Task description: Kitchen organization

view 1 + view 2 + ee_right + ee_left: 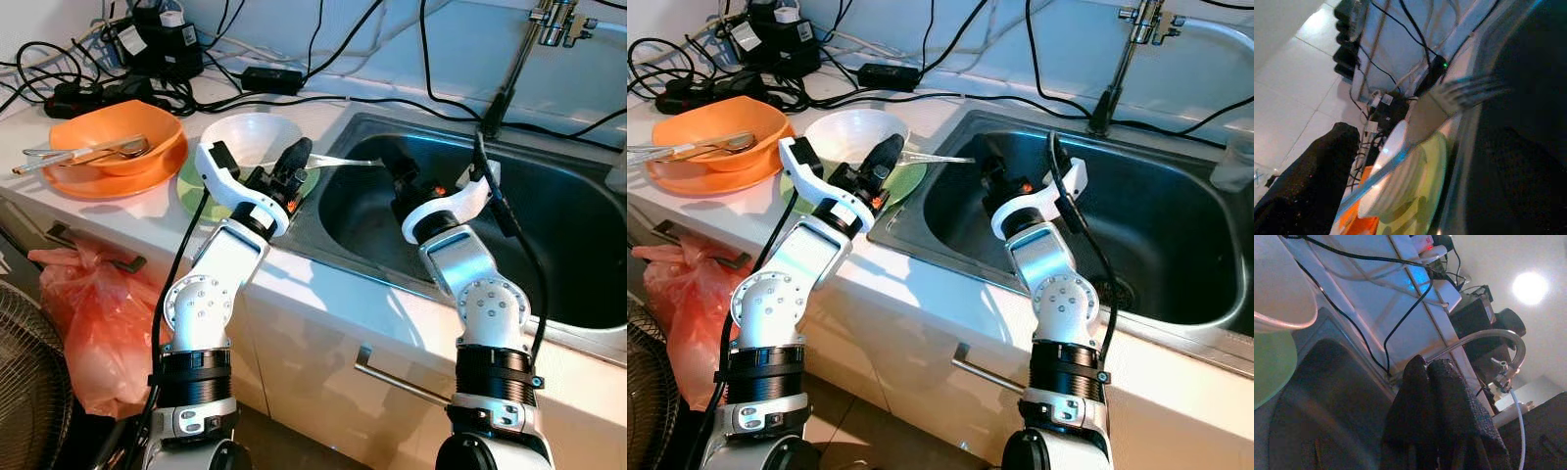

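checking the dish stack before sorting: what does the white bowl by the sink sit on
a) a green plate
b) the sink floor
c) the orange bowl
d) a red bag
a) the white bowl rests on a green plate on the counter just left of the sink; the orange bowl stands apart, further left.

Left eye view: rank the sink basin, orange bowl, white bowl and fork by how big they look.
1. Sink basin
2. Orange bowl
3. White bowl, partly hidden by the left gripper, so its gap to the orange bowl is unsure
4. Fork
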{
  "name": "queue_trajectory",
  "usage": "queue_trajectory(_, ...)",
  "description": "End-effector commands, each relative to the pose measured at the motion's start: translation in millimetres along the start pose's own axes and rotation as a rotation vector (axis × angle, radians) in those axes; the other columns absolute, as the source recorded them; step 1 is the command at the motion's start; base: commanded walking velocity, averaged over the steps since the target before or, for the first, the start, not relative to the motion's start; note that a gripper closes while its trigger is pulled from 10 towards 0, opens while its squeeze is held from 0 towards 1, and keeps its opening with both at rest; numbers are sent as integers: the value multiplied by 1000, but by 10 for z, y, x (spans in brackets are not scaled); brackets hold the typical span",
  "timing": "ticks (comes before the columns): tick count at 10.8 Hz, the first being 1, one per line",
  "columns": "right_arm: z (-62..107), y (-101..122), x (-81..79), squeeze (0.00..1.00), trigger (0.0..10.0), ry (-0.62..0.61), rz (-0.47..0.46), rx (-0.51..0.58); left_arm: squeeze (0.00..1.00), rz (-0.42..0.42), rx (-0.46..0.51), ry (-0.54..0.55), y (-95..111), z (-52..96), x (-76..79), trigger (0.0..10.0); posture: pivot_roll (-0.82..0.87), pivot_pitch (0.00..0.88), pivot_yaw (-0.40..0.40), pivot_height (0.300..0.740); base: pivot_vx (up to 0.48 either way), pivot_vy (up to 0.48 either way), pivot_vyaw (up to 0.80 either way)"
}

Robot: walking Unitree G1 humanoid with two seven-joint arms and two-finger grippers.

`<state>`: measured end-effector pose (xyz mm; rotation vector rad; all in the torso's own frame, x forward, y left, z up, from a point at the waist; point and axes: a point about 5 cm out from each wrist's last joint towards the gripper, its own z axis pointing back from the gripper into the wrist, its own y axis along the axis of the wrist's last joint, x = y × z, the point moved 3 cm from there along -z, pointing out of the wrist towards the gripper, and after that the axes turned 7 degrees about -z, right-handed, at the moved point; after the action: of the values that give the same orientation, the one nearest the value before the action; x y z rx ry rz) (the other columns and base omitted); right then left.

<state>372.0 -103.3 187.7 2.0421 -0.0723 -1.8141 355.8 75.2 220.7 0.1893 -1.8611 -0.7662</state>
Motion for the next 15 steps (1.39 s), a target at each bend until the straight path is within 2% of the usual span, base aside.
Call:
queue_trajectory(1,-194,-425,-555,0,10000,158,-127,-80,0,55,-5,-100,-103,-159,323,10000,3,0,31,740,0,0,0)
queue_trajectory(4,-219,-469,-586,0,10000,171,-133,-96,0,99,-8,-98,-141,-177,325,10000,-2,0,29,740,0,0,0)
queue_trajectory(6,-233,-452,-570,0,10000,184,-140,-91,0,116,-17,-116,-167,-221,385,10000,-6,0,29,740,0,0,0)
queue_trajectory(7,-266,-439,-626,0,10000,220,-166,-91,0,143,-23,-118,-206,-226,408,10000,-5,0,31,740,0,0,0)
queue_trajectory(10,-328,-499,-722,0,10000,259,-212,-105,0,165,-31,-114,-251,-221,398,10000,1,0,28,740,0,0,0)
queue_trajectory(14,-333,-550,-719,0,10000,266,-215,-118,0,175,-38,-117,-280,-229,410,10000,-2,0,26,740,0,0,0)
queue_trajectory(15,-334,-566,-723,0,4392,270,-216,-121,0,177,-39,-117,-287,-230,410,10000,0,0,24,740,0,0,0)
